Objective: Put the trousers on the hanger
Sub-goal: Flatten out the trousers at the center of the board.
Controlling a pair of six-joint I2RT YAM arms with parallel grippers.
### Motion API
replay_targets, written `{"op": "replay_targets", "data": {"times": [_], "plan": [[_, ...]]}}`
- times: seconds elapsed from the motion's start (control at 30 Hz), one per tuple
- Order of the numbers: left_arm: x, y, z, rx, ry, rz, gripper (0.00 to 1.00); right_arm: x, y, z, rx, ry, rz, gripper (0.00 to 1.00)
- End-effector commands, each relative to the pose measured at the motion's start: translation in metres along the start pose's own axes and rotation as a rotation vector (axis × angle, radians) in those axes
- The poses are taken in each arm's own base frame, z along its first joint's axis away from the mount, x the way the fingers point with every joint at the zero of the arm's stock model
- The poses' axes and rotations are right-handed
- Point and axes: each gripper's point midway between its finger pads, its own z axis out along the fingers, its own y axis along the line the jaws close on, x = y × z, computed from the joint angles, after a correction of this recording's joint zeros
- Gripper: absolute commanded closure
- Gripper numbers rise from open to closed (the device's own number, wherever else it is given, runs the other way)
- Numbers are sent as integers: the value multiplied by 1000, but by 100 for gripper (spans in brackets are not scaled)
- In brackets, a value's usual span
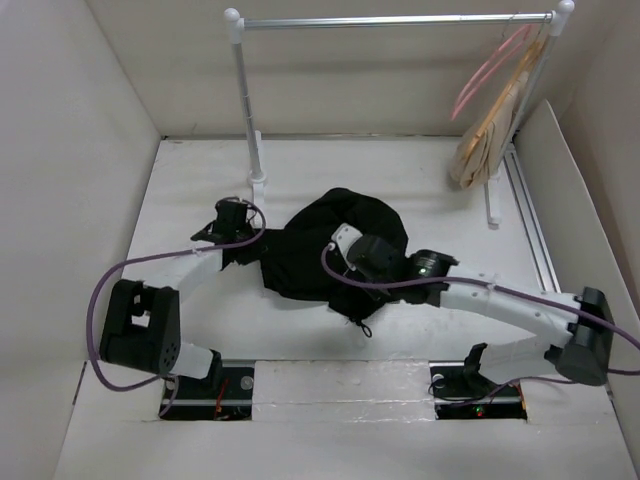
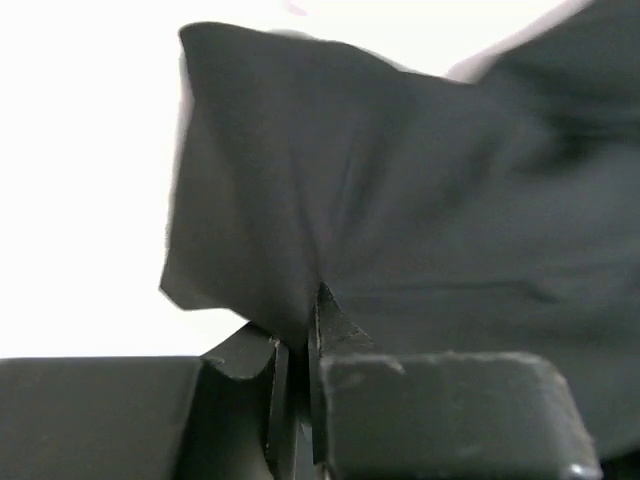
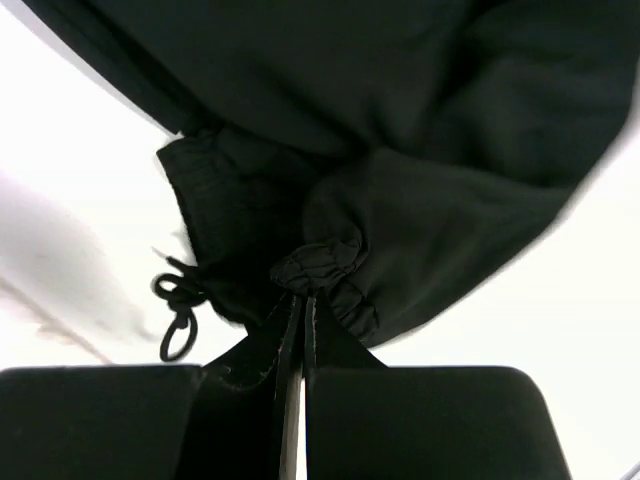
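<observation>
White counter (image 1: 200,190), enclosed by plain pale walls (image 1: 70,150); we list the contents as follows.

Item 1: rail (image 1: 390,21), a metal bar on two white posts, standing along the far side of the counter.

Item 2: hanger (image 1: 487,62), thin pink loop, hooked on the right end of the rail, well apart from the cloth below.

Item 3: beige garment (image 1: 490,135), on a wooden hanger, hanging just beside the pink one at the same end of the rail.

Item 4: trousers (image 1: 310,255), black, lying in a crumpled heap at the middle of the counter between the two arms. We cannot tell one leg from the other in the heap. A drawstring (image 3: 178,310) dangles in a small looped knot from the near edge.

Item 5: left tool (image 1: 240,232), at the heap's left edge. We record its fingers pressed together with a fold of the black cloth pinched between them.

Item 6: right tool (image 1: 343,243), lying over the heap's middle. We record its fingers closed on a gathered, elastic-looking hem of the trousers, just beside the drawstring.
</observation>
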Motion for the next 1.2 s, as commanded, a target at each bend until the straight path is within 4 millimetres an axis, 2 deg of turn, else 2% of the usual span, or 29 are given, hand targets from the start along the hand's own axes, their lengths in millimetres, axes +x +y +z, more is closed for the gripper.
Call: {"op": "replay_targets", "data": {"times": [0.0, 0.03, 0.07, 0.1, 0.13, 0.2, 0.23, 0.27, 0.3, 0.33, 0.37, 0.4, 0.47, 0.57, 0.6, 0.67, 0.7, 0.73, 0.8, 0.83, 0.87, 0.9, 0.93, 0.97, 1.0, 1.03, 1.07, 1.13, 1.17], "plan": [[-78, -49, -72, 119, -264, 21, 100, -59, -42, -90, 95, -257, 146, 100], [-95, -47, -92, 93, -347, 10, 100, -80, -54, -137, 72, -384, 191, 100], [-114, -58, -132, 142, -453, -2, 100, -87, -62, -160, 69, -444, 214, 100], [-140, -61, -181, 149, -587, -30, 100, -98, -76, -208, 45, -561, 256, 100], [-151, -63, -196, 137, -628, -45, 100, -105, -80, -223, 37, -597, 261, 100], [-179, -75, -274, 185, -784, -72, 100, -111, -95, -275, 8, -716, 288, 100], [-188, -76, -300, 187, -836, -82, 100, -111, -101, -293, 4, -744, 278, 100], [-197, -72, -326, 171, -904, -104, 100, -118, -115, -337, -6, -846, 313, 100], [-207, -78, -372, 208, -984, -121, 100, -121, -121, -358, -18, -895, 318, 100], [-213, -74, -395, 195, -1040, -130, 100, -120, -127, -376, -13, -931, 296, 100], [-215, -73, -417, 208, -1083, -136, 100, -119, -140, -413, -15, -1019, 323, 100], [-218, -74, -448, 237, -1144, -147, 100, -117, -147, -420, 9, -1031, 338, 100], [-217, -65, -463, 211, -1186, -162, 100, -107, -157, -416, 64, -1001, 356, 99], [-203, -59, -426, 196, -1107, -148, 100, -84, -161, -361, 202, -836, 378, 98], [-190, -51, -380, 150, -1012, -133, 100, -70, -156, -317, 275, -714, 353, 98], [-165, -53, -344, 221, -907, -138, 100, -56, -155, -287, 342, -649, 339, 97], [-146, -42, -291, 181, -810, -128, 100, -45, -165, -271, 433, -592, 354, 97], [-136, -41, -272, 190, -763, -127, 100, -35, -160, -239, 467, -531, 361, 97], [-124, -31, -226, 133, -693, -93, 100, -18, -171, -208, 533, -450, 386, 98], [-123, -28, -213, 106, -672, -85, 100, -7, -171, -180, 547, -403, 387, 99], [-123, -27, -187, 59, -616, -55, 100, -1, -176, -166, 557, -375, 409, 100], [-127, -30, -172, 43, -595, -14, 97, 5, -177, -151, 526, -342, 388, 100], [-126, -33, -158, 33, -554, -3, 97, 20, -198, -143, 583, -310, 454, 100], [-123, -32, -129, -6, -483, 14, 98, 37, -202, -123, 586, -249, 470, 100], [-125, -38, -119, 7, -460, 26, 100, 44, -204, -112, 552, -227, 484, 100], [-118, -42, -108, 19, -410, 18, 100, 65, -221, -109, 599, -176, 543, 100], [-114, -43, -96, 20, -373, 19, 100, 82, -224, -100, 609, -128, 567, 100], [-101, -59, -94, 74, -351, 25, 100, 99, -234, -94, 613, -104, 597, 100], [-100, -63, -103, 110, -370, 15, 100, 114, -247, -98, 652, -94, 648, 100]]}}
